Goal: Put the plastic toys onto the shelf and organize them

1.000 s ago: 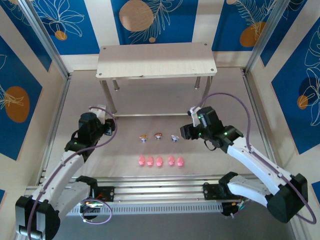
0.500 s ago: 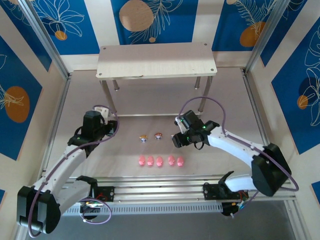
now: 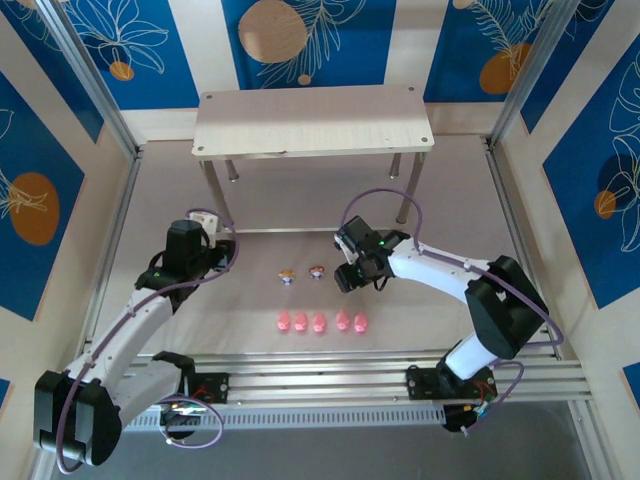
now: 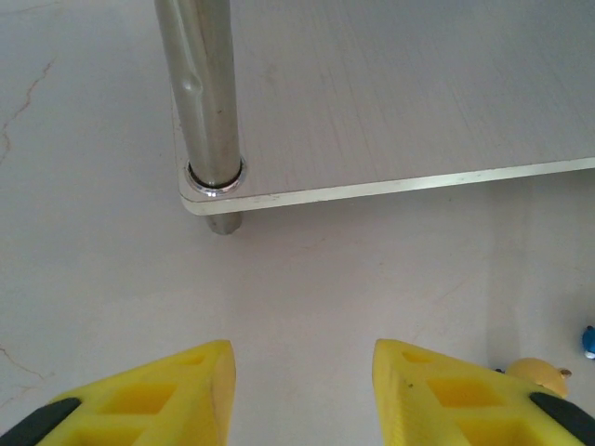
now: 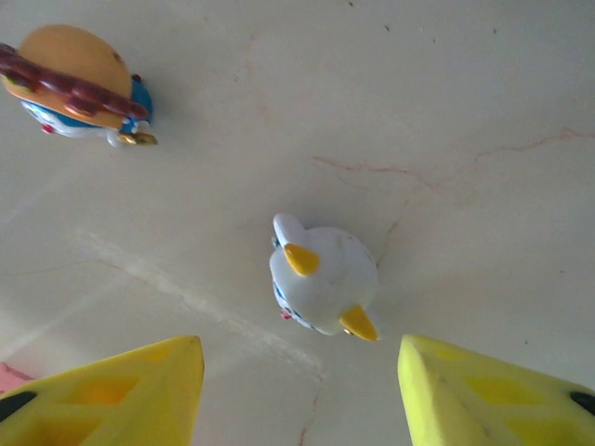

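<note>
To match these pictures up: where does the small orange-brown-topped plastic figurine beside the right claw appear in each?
Top external: orange-brown-topped plastic figurine at centre, just left of right claw.
Right wrist: top-left corner.
Left wrist: cannot tell; yellowish toy bottom-right.
Shared landmark: right claw, beside it in both.

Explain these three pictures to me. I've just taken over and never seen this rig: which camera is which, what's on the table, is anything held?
The machine is two white robot arms bolted at the near edge of the table, each ending in a two-finger gripper with yellow fingers. The wide picture looks down from above and behind them. It shows the shelf at the back and five pink pigs in a row. The other two pictures come from cameras on the wrists. The left gripper is open, facing the shelf's lower board and a metal leg. The right gripper is open, with a whitish figurine just ahead of its fingers, not touching them. An orange-topped figurine sits further off. Nothing is held.
</note>
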`<action>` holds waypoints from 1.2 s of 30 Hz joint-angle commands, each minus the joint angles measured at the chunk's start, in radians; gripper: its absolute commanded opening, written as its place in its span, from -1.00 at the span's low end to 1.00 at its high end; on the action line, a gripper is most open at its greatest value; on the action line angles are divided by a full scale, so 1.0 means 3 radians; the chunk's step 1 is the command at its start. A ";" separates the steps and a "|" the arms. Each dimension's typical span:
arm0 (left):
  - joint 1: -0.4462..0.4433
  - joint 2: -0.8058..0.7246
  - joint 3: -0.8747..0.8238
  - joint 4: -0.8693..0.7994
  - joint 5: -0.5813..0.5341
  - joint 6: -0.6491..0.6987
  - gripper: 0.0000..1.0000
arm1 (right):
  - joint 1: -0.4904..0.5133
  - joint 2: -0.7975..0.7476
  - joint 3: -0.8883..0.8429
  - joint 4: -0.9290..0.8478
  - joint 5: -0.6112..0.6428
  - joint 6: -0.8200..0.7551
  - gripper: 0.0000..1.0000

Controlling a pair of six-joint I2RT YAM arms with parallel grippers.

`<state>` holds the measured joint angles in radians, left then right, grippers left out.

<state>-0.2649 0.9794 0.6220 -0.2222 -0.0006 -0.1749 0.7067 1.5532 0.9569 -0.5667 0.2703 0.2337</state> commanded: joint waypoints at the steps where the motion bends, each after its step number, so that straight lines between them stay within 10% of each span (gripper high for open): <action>1: -0.0033 -0.0004 0.0100 -0.0027 0.0053 0.0066 -0.11 | 0.0018 0.0072 0.0122 -0.0126 0.0055 -0.0052 0.17; 36: -0.0032 0.0064 0.0125 0.0012 0.0012 0.0174 -0.12 | 0.0067 0.0279 0.0371 -0.0257 0.0359 -0.0251 -0.55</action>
<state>-0.2649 0.9981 0.6247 -0.2214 -0.0010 -0.1398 0.7151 1.6802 1.0416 -0.6022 0.3290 0.1841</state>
